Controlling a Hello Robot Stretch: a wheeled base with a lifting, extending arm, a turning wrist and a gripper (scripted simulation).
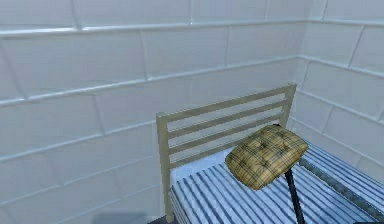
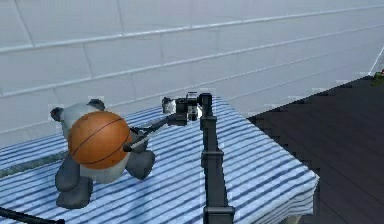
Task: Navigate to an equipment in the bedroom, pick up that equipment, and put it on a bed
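An orange basketball (image 2: 98, 140) sits at the far end of my gripper (image 2: 135, 143) in the arm side view. It overlaps a grey and white panda toy (image 2: 80, 172) that lies on the striped bed (image 2: 240, 170). I cannot tell whether the gripper holds the ball or the ball rests against the toy. The dark arm (image 2: 211, 165) rises from the bottom edge over the bed. In the forward view the bed (image 1: 215, 195) shows a pale slatted headboard (image 1: 222, 125).
A tufted yellow-brown pillow (image 1: 265, 155) lies on the bed, with a thin dark rod (image 1: 293, 195) below it. White panelled walls (image 1: 100, 80) close in behind the bed. Dark plank floor (image 2: 330, 125) lies beyond the bed's corner on the arm side view's right.
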